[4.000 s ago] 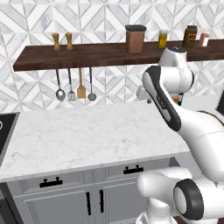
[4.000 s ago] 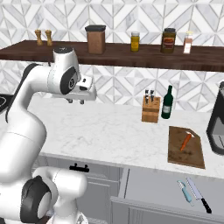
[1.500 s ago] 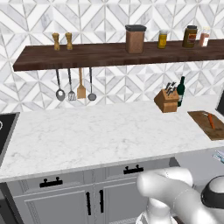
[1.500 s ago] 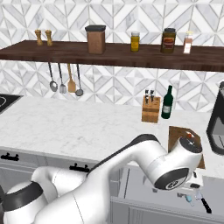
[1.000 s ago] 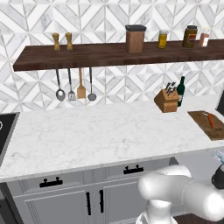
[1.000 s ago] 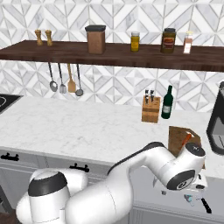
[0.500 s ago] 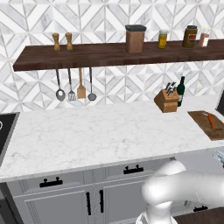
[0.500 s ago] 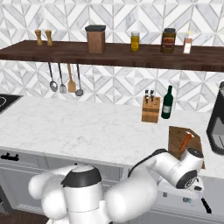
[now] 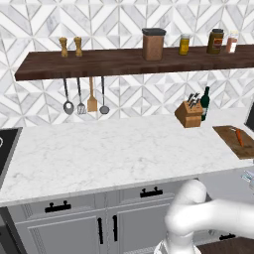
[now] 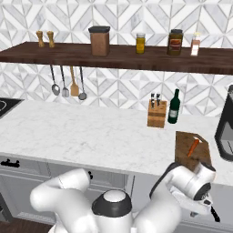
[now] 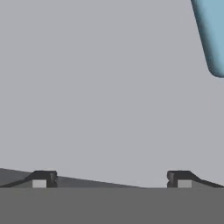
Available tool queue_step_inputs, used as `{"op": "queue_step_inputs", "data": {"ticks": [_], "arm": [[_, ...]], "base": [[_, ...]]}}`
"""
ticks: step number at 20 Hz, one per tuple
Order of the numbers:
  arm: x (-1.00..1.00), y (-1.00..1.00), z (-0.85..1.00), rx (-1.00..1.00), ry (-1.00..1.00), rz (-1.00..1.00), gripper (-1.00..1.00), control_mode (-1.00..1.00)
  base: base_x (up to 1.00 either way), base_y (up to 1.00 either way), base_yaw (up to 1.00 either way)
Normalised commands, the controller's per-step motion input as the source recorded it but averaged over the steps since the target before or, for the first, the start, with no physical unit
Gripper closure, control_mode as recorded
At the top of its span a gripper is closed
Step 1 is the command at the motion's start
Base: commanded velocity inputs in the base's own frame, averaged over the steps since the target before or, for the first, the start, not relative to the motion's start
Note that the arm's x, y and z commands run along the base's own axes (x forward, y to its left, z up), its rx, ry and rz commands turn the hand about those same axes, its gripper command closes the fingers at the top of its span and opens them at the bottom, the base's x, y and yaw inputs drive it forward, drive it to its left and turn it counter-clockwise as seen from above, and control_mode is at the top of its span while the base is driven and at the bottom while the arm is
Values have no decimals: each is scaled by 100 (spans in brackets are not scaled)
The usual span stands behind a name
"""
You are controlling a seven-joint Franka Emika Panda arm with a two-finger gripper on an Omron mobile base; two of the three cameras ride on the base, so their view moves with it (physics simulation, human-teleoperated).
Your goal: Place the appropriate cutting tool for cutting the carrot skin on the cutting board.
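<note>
Now the gripper (image 11: 111, 179), jaws spread wide, is held low beside a light-blue handle (image 11: 213, 37); centring over it is needed next.

I'm working in a home kitchen. I see a marble counter (image 9: 114, 149) over grey cabinets (image 9: 79, 223). Ladles (image 9: 84, 96) hang under a jar-lined shelf (image 9: 124, 62), and a knife block (image 10: 157, 113) stands near the counter's back edge.

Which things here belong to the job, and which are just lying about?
Job: carrot, lying on the board; light-blue handled tool in the open drawer; hand, open, low by it.

Lying about: knife block, bottle, hanging utensils, shelf jars.
</note>
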Motion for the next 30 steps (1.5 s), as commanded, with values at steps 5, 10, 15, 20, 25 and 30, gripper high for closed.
{"op": "queue_step_inputs", "data": {"ticks": [5,10,15,20,25,30], "arm": [[-39,1,-54,0,12,0,-100,-100],[-56,9,2,0,17,0,-100,-100],[-75,19,28,0,21,0,-100,-100],[-86,41,29,0,28,0,-100,-100],[-83,34,25,0,26,0,-100,-100],[23,-13,58,-2,-8,0,-100,-100]], "base": [[0,0,0],[0,0,0],[0,0,0],[0,0,0],[0,0,0],[0,0,0]]}}
